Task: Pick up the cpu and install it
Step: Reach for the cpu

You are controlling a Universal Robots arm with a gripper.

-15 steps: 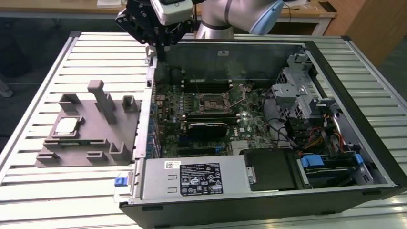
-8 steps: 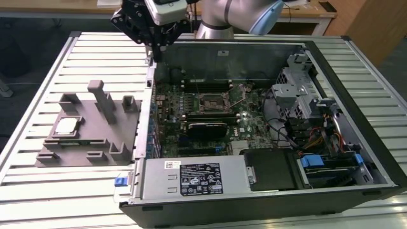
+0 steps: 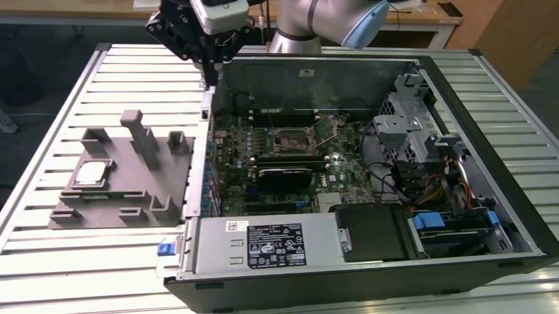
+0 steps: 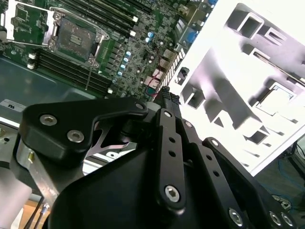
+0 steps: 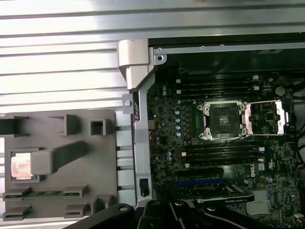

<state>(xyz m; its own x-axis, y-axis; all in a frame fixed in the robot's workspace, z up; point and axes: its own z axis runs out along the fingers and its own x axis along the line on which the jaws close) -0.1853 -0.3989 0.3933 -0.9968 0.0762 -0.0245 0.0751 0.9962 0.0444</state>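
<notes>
The cpu [image 3: 91, 172] lies flat in a pocket of the grey fixture block [image 3: 131, 190] on the exterior view's left, its silver top facing up. In the first wrist view the cpu [image 5: 21, 167] sits in that same pocket. My gripper [image 3: 212, 77] hangs above the case's back left corner, far from the cpu, fingers together and holding nothing. In the second wrist view the black fingers [image 4: 167, 124] meet at the gripper tip [image 4: 167, 93]. The motherboard socket [image 3: 292, 137] stands open inside the case, its frame [image 5: 221, 121] bare and the load plate [image 5: 267, 117] swung aside.
The open computer case [image 3: 454, 85] fills the middle and the exterior view's right, with a drive cage [image 3: 406, 124], cables and a power supply [image 3: 271, 245]. The fixture has upright posts [image 3: 140, 137]. Everything rests on a slatted aluminium table [image 3: 70, 261].
</notes>
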